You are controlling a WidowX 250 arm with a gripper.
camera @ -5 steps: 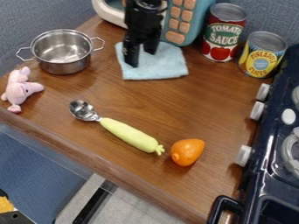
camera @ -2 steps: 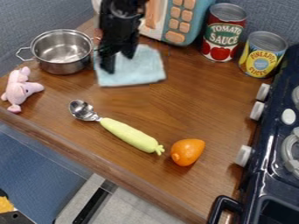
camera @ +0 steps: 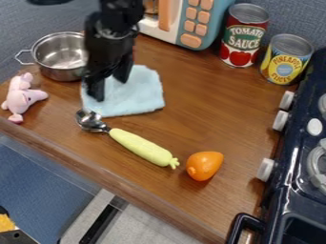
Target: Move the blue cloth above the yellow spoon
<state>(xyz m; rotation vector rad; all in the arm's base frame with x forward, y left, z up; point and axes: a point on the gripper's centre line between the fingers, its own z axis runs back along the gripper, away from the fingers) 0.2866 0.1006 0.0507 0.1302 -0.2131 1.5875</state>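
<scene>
Pale blue and roughly square, the soft fabric cloth (camera: 143,93) lies spread on the brown wooden counter (camera: 153,190), just above the metal-bowled spoon with a yellow-green handle (camera: 140,147) in the camera view. Its lower left corner is close by the spoon's bowl; whether they touch, I cannot tell. Over the cloth's left part hangs the black two-finger gripper (camera: 109,89), fingers well parted, with blue fabric showing between them; whether either finger has caught a fold, I cannot tell. Behind it stands a shiny, round metal pot (camera: 60,59), partly hidden by the arm.
</scene>
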